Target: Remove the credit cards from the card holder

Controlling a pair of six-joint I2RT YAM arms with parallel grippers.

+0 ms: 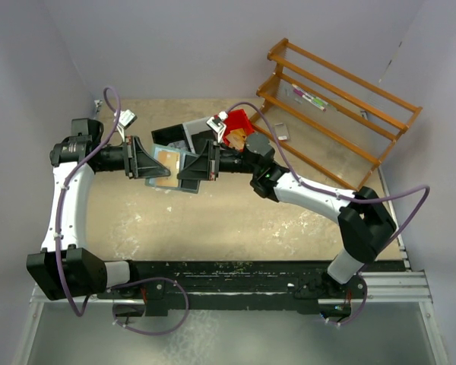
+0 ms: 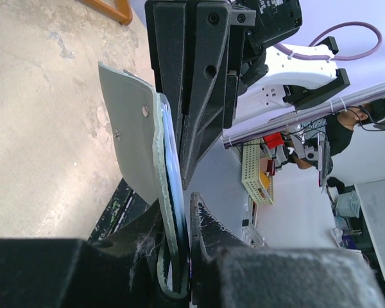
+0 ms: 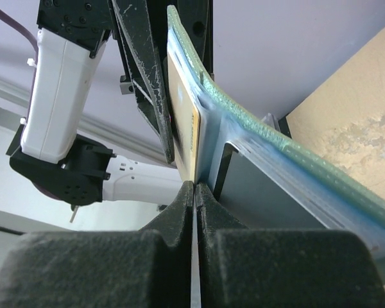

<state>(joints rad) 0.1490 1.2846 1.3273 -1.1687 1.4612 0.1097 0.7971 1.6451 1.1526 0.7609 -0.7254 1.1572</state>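
Note:
The mint-green card holder [image 1: 172, 172] hangs open above the table between my two grippers. My left gripper [image 2: 178, 206] is shut on its cover [image 2: 131, 122] and clear pocket pages from the left. A tan-orange credit card [image 3: 183, 122] stands out of the pockets. My right gripper [image 3: 194, 186] is shut on that card's near edge. In the top view the card [image 1: 166, 160] shows between the left gripper [image 1: 153, 169] and the right gripper [image 1: 188, 169]. A grey card [image 3: 273, 199] lies in a clear pocket beside the green cover [image 3: 263, 131].
A wooden rack [image 1: 342, 99] stands at the back right. A red bin [image 1: 237, 125] and a black bin [image 1: 175, 137] sit behind the grippers. A small silver device [image 1: 281, 131] lies by the rack.

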